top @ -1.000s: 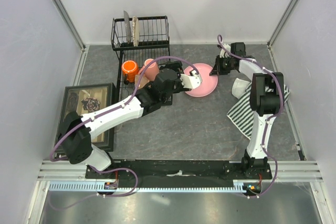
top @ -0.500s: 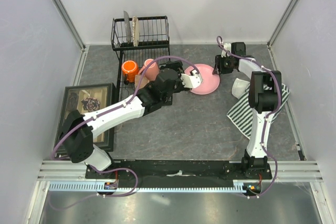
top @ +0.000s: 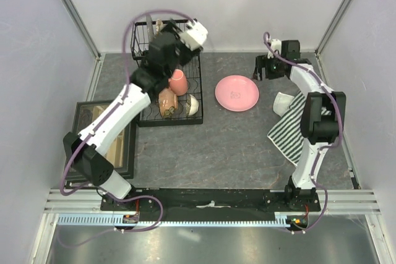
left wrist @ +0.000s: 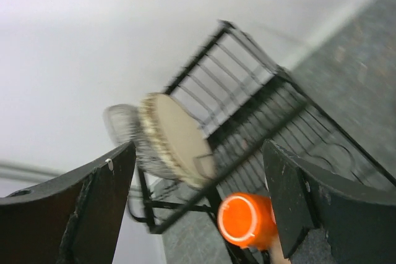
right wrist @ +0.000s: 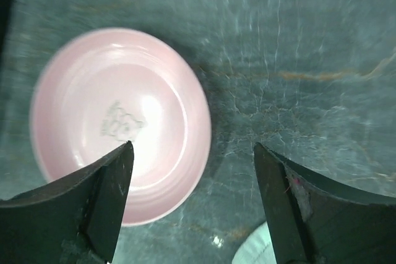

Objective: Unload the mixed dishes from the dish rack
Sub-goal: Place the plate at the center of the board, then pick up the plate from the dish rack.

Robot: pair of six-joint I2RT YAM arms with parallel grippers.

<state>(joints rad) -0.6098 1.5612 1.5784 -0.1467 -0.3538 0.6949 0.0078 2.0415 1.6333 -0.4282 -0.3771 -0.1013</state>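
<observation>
Orange mug [left wrist: 247,219] sits in the rack [top: 190,78] near the table's [top: 235,146] far-left corner, below the open left claw [left wrist: 199,151]; the right claw [right wrist: 193,149], also open, seems well apart.

A robotics lab's test cell: plain white panels [top: 278,4] in aluminium framing [top: 337,10] wall in a grey stone-look counter [top: 235,146], where a white left arm [top: 117,115] and right arm [top: 315,122] stand bolted to a black rail [top: 210,199] by a slotted cable duct [top: 204,219], purple cables [top: 129,35] looping off them. A black wire dish rack [top: 197,72], a pink dish [top: 236,93], a striped cloth [top: 288,131] and a framed box [top: 83,122] sit on the counter.
</observation>
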